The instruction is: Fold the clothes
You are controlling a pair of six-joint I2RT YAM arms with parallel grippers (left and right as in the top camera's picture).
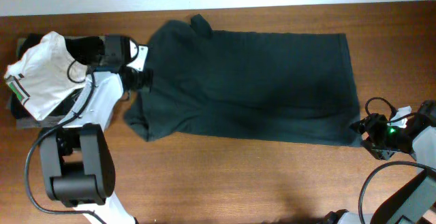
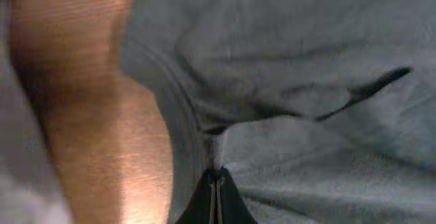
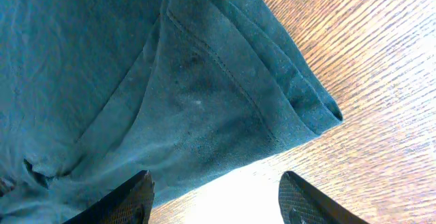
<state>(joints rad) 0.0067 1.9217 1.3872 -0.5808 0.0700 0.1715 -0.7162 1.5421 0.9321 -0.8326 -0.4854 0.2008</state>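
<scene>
Shirt (image 1: pixel 252 81), dark green, spread flat across desk (image 1: pixel 238 183), collar end toward the left arm. Left pincer (image 2: pixel 216 186) clamped tight on a fold of the shirt near the sleeve. Right pincer (image 3: pixel 214 190) spread wide, holding nothing, poised over the hem corner at the shirt's right end. White garment (image 1: pixel 37 74) lies on a dark pile at the desk's left end.

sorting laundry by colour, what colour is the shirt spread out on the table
Dark green, leaning teal. The shirt shows best in the overhead view.
</scene>
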